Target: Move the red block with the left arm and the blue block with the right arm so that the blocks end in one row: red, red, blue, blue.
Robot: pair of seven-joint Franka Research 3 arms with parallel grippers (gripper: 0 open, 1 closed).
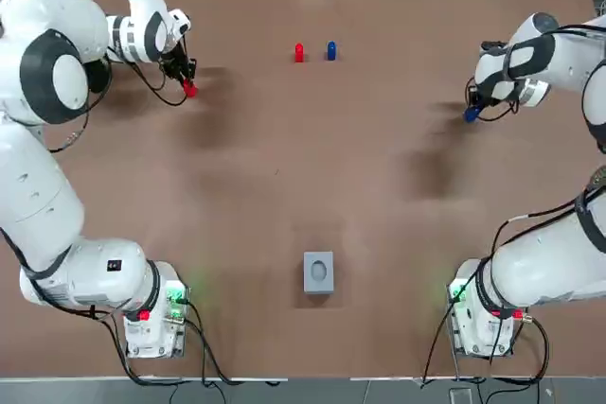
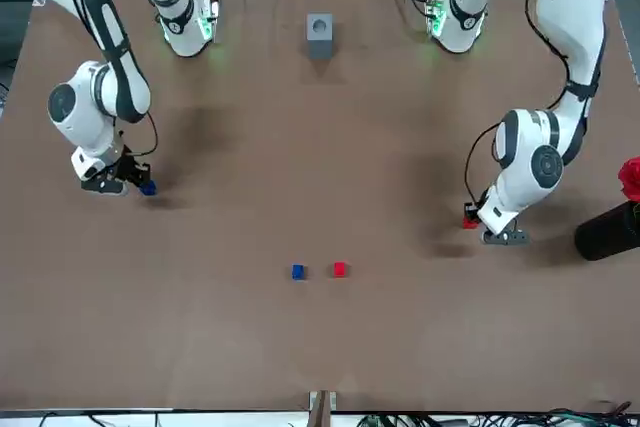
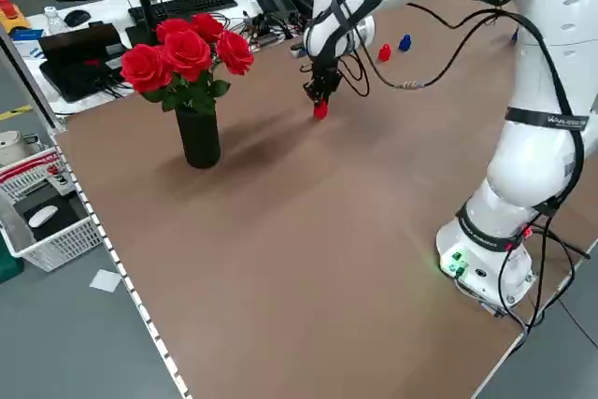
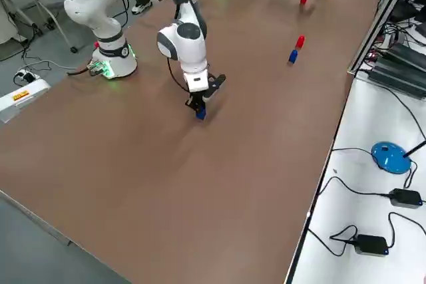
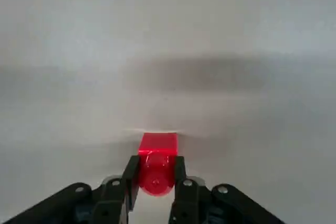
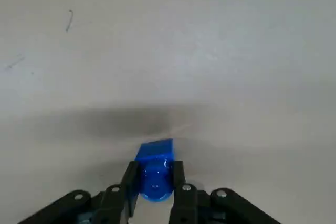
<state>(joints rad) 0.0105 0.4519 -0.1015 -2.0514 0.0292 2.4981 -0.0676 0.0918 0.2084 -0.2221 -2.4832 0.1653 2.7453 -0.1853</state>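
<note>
- Top view: the left claw is pinched shut on a red block at the worktop's far left. The right claw is clamped on a blue block at the far right.
- A second red block and second blue block sit side by side near the far edge.
- I'd call this the carry step: each gripped block needs to go inward and land outside its twin, in line.
- The blocks look like glossy plastic, squared with a rounded stud; the worktop is matte brown.
</note>
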